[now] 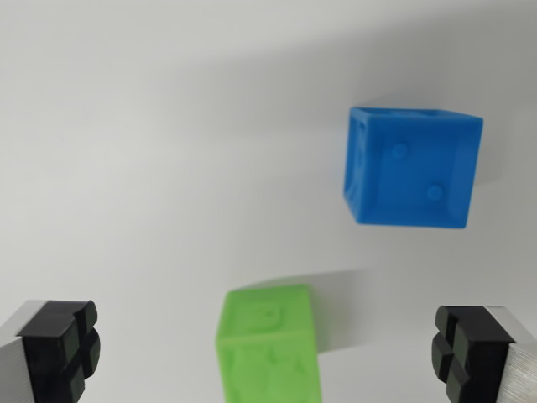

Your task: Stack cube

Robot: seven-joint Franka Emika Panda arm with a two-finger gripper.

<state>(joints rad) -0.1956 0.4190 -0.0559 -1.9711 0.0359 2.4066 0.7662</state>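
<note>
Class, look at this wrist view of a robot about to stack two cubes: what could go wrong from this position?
1. The green cube sits between the open gripper fingers, roughly centred, but closing may still push or twist it.
2. The picture is blurred, so the aim may be off.
3. The blue cube lies apart, toward the wrist view's upper right, turned differently from the green one; a stack may sit crooked.

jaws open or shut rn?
Open. The gripper has its jaws wide apart at the wrist view's lower corners, with the green cube between them, touching neither. Blue cube sits apart.
</note>
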